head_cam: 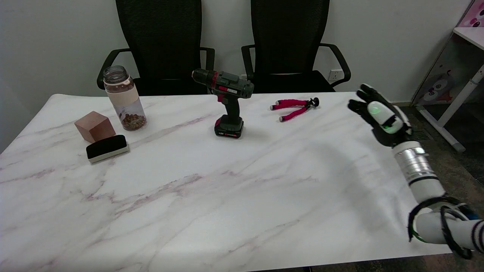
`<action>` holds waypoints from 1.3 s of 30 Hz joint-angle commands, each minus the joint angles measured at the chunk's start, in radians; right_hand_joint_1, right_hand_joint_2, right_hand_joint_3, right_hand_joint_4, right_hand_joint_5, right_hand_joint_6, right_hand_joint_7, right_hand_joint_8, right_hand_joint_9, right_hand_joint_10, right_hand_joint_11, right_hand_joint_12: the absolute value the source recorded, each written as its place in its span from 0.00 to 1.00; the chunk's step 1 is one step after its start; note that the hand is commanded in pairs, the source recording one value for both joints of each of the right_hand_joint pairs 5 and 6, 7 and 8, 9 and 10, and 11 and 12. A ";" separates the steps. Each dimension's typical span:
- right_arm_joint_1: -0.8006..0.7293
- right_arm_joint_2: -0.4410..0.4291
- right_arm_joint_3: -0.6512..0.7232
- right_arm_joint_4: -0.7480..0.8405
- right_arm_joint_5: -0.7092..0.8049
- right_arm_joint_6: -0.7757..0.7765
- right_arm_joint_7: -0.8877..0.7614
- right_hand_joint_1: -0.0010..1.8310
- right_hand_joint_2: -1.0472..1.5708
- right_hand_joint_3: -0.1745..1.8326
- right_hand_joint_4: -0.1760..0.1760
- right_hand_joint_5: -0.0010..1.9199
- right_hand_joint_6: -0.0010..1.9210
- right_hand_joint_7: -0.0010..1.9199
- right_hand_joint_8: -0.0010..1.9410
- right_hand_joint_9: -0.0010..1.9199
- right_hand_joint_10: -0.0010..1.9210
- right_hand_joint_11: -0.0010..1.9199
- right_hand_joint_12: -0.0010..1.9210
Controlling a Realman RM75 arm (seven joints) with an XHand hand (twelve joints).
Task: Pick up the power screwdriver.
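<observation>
Approach phase. We see the power screwdriver [227, 104] standing upright on its battery base near the far edge of the worktop [242, 196], untouched. The right hand [380, 119] hovers well apart to its right, fingers spread and empty. We judge reach, grasp and lift all remain.

green-and-red power screwdriver [226, 102], pink tripod [293, 107], marble table [227, 196]

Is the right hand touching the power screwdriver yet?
Apart. The head view shows the right hand over the table's right edge, with bare tabletop and a pink tripod between it and the power screwdriver.
</observation>
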 commanded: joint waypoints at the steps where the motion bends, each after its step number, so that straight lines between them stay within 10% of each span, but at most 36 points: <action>1: 0.320 -0.262 -0.136 0.066 -0.245 -0.213 -0.001 0.50 0.37 0.50 0.57 0.15 0.15 0.15 0.15 0.27 0.27 0.25 0.25; 21: 0.537 -0.491 -0.153 0.346 -0.424 -0.359 -0.003 0.51 0.33 0.54 0.73 0.11 0.11 0.11 0.11 0.23 0.22 0.21 0.21; 39: 0.592 -0.517 -0.160 0.458 -0.422 -0.470 -0.012 0.51 0.25 0.60 0.95 0.07 0.07 0.07 0.07 0.17 0.17 0.14 0.14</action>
